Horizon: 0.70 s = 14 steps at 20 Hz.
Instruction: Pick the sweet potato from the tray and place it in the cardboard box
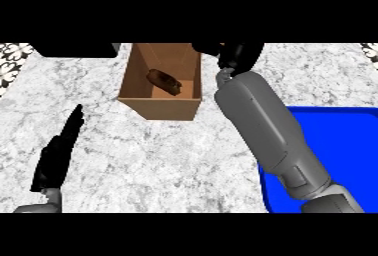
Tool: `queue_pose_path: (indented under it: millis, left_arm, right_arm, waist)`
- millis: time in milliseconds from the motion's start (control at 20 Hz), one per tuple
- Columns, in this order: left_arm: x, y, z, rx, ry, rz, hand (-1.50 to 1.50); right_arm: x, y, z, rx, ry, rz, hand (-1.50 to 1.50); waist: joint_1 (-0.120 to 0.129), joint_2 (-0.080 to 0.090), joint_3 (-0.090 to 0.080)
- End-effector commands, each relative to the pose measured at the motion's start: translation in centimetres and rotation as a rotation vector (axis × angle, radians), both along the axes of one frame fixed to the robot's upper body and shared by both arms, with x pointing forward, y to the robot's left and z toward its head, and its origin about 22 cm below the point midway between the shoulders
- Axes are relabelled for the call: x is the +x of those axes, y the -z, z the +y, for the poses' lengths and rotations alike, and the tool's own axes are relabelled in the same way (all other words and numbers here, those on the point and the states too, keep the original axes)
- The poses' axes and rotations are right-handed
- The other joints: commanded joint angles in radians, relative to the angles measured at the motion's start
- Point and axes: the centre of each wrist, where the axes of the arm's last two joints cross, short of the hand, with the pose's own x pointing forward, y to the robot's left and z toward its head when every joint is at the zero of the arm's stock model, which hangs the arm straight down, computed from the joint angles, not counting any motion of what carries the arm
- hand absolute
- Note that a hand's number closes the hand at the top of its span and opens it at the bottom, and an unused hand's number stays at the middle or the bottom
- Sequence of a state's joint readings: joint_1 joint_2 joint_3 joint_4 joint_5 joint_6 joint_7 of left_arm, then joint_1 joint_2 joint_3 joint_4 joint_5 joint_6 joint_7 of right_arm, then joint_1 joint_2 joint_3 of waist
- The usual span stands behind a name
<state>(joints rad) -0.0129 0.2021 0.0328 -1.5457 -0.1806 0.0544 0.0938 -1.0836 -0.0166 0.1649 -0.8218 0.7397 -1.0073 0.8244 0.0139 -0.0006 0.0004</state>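
Two hands flank a cardboard box (166, 107) on the marbled table (184, 160), with the job looking all but done. Well to the left of the box and nearer the robot, the left hand (55, 155) rests with its fingers straight and together, holding nothing. It appears to have no part in this task and is parked away from the box. The box itself stands open-topped, and the sweet potato (165, 81) lies on its floor near the middle, dark against the brown card and touching neither hand. Just to the right of the box, the grey right forearm runs up alongside its wall, bringing the right hand (240, 56) to the box's far right corner. Whether that hand is spread or closed cannot be told, since it is dark and cut off at the scene's upper edge. Its place by the rim fits a hand delivering into the box. Further right of the box and nearer the robot lies the blue tray (339, 135), partly hidden under the forearm. What likely remains is for the right arm to draw away without knocking the box's wall.
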Motion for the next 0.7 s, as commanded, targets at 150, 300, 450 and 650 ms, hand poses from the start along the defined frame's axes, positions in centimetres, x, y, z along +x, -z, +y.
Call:
queue_pose_path:
  millis: [150, 300, 450, 650]
  left_arm:
    - [-1.6, 1.2, 1.4, -0.001, -0.08, 0.032, 0.0]
    - [-1.6, -0.4, 1.9, -0.004, -0.052, 0.015, 0.0]
    - [-1.6, 0.3, 0.8, -0.01, -0.066, 0.03, 0.0]
    - [-2.4, 0.4, 0.9, -0.008, -0.063, 0.013, 0.0]
  right_arm:
    - [-1.8, 0.3, -5.4, 0.123, 0.151, -0.102, -1.5]
    - [-4.6, 1.6, -8.9, 0.155, 0.17, -0.123, -1.5]
    - [-8.5, 2.2, -10.9, 0.151, 0.15, -0.122, -1.5]
    - [-13.7, 1.5, -14.5, 0.108, 0.1, -0.095, -1.5]
  waist:
    - [-0.066, -0.022, -0.001]
    - [-0.064, -0.02, 0.0]
    - [-0.073, -0.019, -0.001]
    - [-0.063, -0.016, 0.0]
